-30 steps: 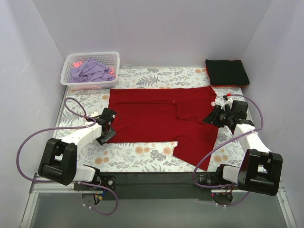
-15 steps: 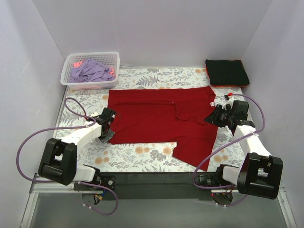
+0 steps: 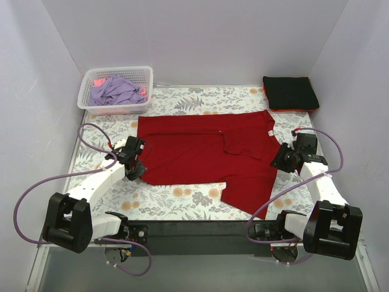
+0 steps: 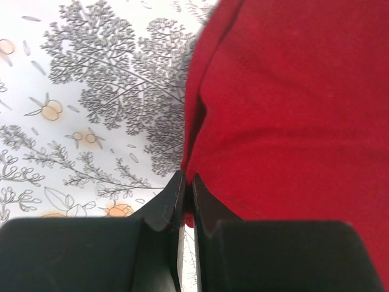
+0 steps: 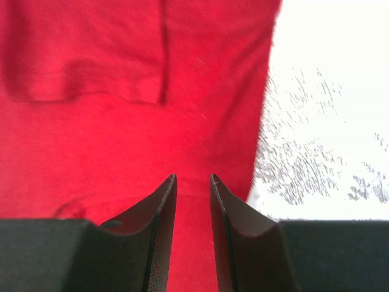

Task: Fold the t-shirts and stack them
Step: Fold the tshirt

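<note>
The deep-red t-shirt [image 3: 206, 152] lies spread on the floral table cloth [image 3: 182, 198], its neck label to the right. My left gripper [image 3: 138, 169] sits at the shirt's left edge. In the left wrist view it [image 4: 185, 182] is shut on a fold of the red hem [image 4: 292, 109]. My right gripper [image 3: 278, 162] is at the shirt's right edge. In the right wrist view it [image 5: 192, 179] hovers over red cloth [image 5: 121, 134], jaws a narrow gap apart with nothing between them.
A folded black tee [image 3: 290, 92] with an orange-red edge under it lies at the back right. The white lattice basket [image 3: 143, 74] at the back left holds lavender [image 3: 115, 91] and pink [image 3: 99, 81] shirts. Grey walls close in the table.
My left arm has swung, and its gripper has moved slightly away along the shirt's left edge. My right gripper has drawn back to the right and nearer.
</note>
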Controlling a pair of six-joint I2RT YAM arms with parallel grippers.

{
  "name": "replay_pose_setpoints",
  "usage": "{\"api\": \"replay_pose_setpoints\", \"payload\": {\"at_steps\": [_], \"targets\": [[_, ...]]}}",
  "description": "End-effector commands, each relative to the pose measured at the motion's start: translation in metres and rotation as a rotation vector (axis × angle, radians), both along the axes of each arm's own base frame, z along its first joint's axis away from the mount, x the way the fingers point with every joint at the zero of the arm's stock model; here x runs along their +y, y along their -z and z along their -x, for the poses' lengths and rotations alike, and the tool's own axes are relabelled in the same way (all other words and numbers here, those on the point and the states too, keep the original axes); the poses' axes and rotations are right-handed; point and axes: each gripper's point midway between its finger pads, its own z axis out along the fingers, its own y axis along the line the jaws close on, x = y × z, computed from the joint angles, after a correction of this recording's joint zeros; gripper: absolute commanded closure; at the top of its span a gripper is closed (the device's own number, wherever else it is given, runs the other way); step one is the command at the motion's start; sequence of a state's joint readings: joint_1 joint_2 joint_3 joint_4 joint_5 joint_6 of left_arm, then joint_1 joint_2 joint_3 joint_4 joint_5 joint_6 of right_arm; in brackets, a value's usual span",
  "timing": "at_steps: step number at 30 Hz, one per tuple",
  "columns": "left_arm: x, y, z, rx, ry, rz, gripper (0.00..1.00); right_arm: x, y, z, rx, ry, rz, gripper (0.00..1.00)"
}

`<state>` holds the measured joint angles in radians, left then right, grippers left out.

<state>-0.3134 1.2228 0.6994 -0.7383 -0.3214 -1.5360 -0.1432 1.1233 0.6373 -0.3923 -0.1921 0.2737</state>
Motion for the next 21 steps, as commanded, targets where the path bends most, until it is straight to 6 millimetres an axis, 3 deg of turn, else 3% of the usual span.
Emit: {"api": "replay_pose_setpoints", "payload": {"at_steps": [1,6,21], "targets": [[-0.008,-0.008,-0.011,-0.052,0.054,0.034,1.0,-0.009,0.018,0.019,0.115,0.03,0.046,0.65],[-0.004,0.007,-0.006,-0.023,0.046,0.013,1.0,-0.012,0.034,0.034,0.207,0.063,0.054,0.6],[-0.004,-0.001,-0.009,-0.056,0.049,0.015,1.0,-0.01,0.064,0.04,0.275,0.1,0.027,0.59]]}}
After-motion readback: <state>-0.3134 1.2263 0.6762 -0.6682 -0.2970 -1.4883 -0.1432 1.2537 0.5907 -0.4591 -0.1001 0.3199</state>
